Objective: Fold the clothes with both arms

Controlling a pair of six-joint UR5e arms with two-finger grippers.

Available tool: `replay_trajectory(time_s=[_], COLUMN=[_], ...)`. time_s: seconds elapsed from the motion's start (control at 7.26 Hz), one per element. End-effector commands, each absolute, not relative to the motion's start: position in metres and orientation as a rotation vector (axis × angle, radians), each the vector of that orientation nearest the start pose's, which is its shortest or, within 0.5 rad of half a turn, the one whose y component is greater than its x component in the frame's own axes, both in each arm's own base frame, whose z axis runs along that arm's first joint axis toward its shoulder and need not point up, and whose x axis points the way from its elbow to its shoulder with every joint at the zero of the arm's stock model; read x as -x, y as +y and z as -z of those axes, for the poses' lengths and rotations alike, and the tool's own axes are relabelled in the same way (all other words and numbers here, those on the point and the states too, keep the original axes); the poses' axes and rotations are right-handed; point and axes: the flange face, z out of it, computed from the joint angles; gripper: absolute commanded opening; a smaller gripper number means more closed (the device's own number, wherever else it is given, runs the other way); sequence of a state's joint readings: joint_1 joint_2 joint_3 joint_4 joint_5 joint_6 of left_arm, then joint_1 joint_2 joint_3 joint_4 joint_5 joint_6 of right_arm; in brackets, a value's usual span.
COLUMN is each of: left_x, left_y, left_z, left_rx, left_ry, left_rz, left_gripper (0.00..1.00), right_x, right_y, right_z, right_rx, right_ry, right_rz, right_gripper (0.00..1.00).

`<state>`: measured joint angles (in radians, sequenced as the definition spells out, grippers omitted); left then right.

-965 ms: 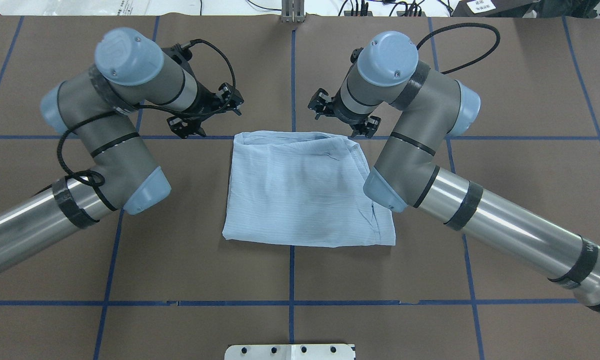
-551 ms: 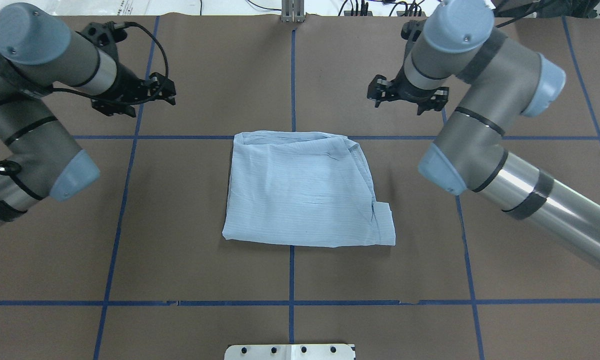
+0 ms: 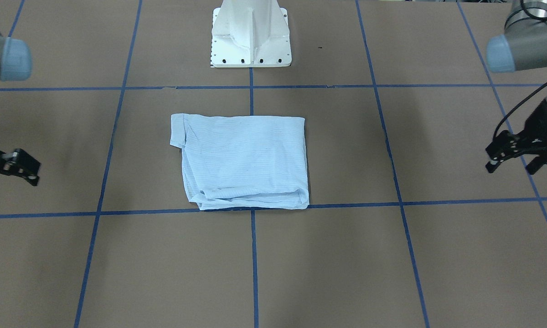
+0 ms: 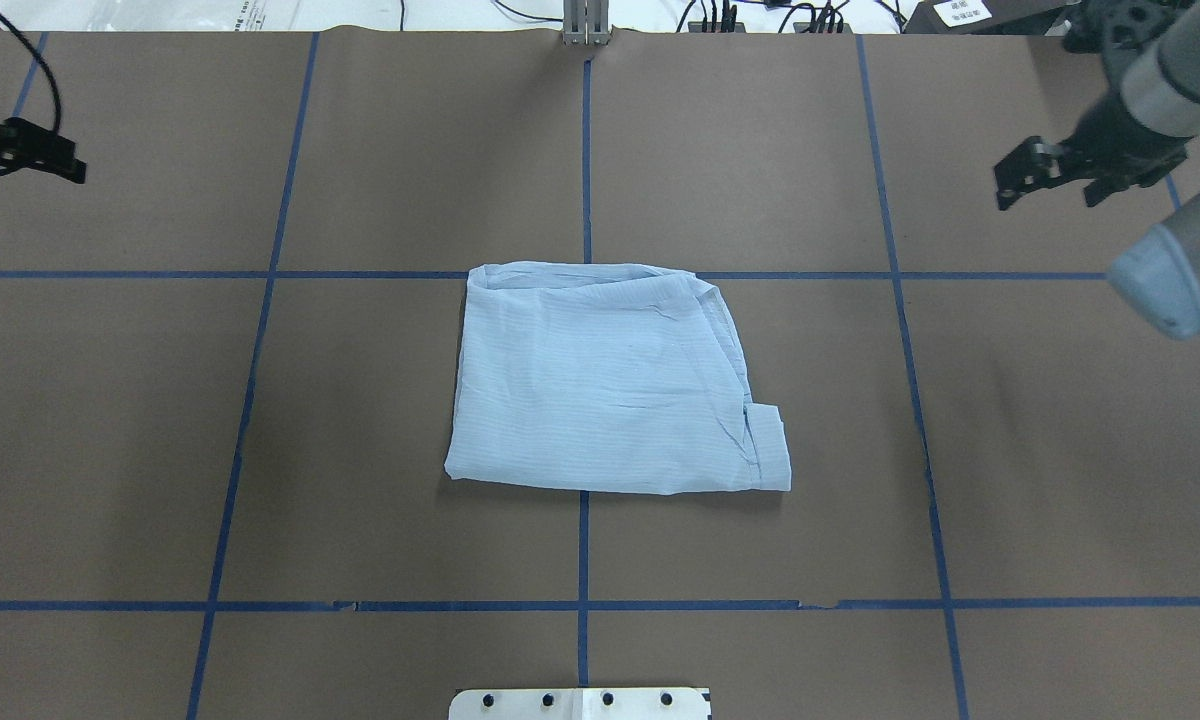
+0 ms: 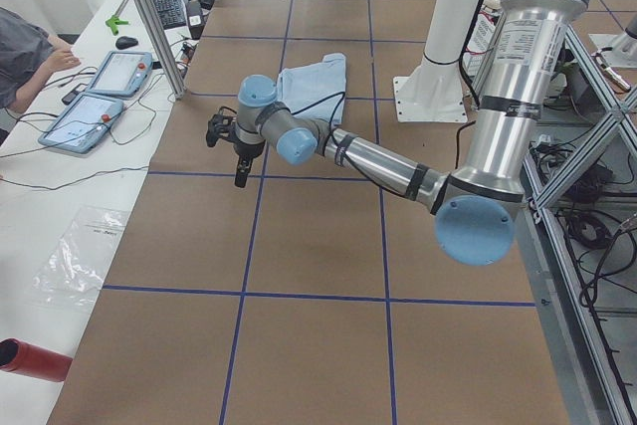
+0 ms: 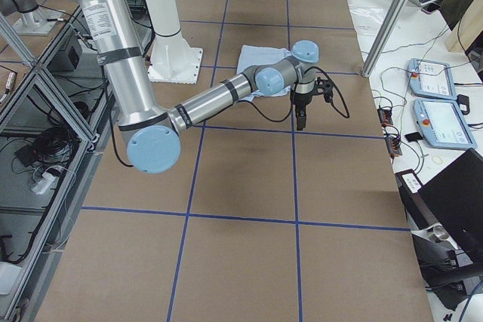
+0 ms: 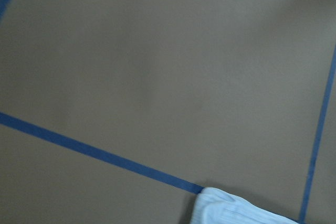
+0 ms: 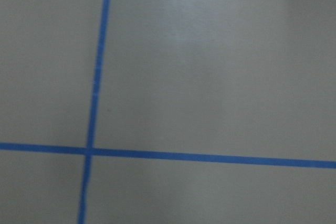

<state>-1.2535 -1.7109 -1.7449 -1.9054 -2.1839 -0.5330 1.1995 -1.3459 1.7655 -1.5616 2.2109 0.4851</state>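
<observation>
The clothes, one light-blue pinstriped shirt [image 4: 610, 385], lie folded into a rough rectangle at the table's middle, also seen in the front-facing view as the shirt [image 3: 244, 159]. A corner of the shirt [image 7: 236, 212] shows at the bottom of the left wrist view. My left gripper [image 4: 30, 160] hovers far out over the table's left side, its jaws spread and empty in the front-facing view [image 3: 510, 169]. My right gripper [image 4: 1047, 198] hangs open and empty far to the right, well away from the cloth. The right wrist view shows only brown paper and blue tape.
Brown paper with a blue tape grid [image 4: 585, 605] covers the table. The white pedestal base [image 3: 250, 36] stands on the near side of the shirt. A side bench with tablets [image 5: 100, 92], a person's arm [image 5: 30, 52] and a red cylinder [image 5: 30, 360] lies past the far edge.
Both arms have swung outward from beside the shirt's far edge to the table's left and right sides. The shirt has stayed as it lay.
</observation>
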Motion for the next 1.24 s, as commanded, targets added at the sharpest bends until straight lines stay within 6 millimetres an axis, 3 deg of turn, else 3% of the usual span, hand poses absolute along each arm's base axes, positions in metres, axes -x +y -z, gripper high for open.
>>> replay_trajectory(time_s=[0.0,0.14,0.28,0.41,0.69,0.83,1.1], left_x=[-0.007,0.026,0.050,0.052,0.060,0.066,0.082], left_y=[-0.518,-0.493,-0.473,-0.463,-0.461,-0.455,-0.454], left_z=[-0.540,-0.568,-0.594,-0.603,-0.602,-0.616,-0.625], left_rx=[-0.385,-0.426,-0.415,-0.406,-0.417,-0.398,-0.379], left_ry=[0.699,0.651,0.661,0.675,0.660,0.656,0.635], left_rz=[-0.154,-0.273,-0.286,-0.278,-0.265,-0.252,-0.198], left_gripper=[0.99,1.00,1.00,1.00,1.00,1.00,1.00], right_x=[0.023,-0.013,-0.044,-0.047,-0.057,-0.058,-0.062], right_y=[-0.507,-0.464,-0.444,-0.438,-0.426,-0.427,-0.426], right_z=[-0.534,-0.571,-0.583,-0.589,-0.590,-0.594,-0.605], right_rx=[-0.114,-0.091,-0.107,-0.096,-0.103,-0.100,-0.063], right_ry=[-0.786,-0.794,-0.803,-0.803,-0.804,-0.789,-0.789], right_rz=[0.099,0.066,0.012,-0.003,-0.024,-0.024,-0.058], right_gripper=[1.00,1.00,1.00,1.00,1.00,1.00,1.00])
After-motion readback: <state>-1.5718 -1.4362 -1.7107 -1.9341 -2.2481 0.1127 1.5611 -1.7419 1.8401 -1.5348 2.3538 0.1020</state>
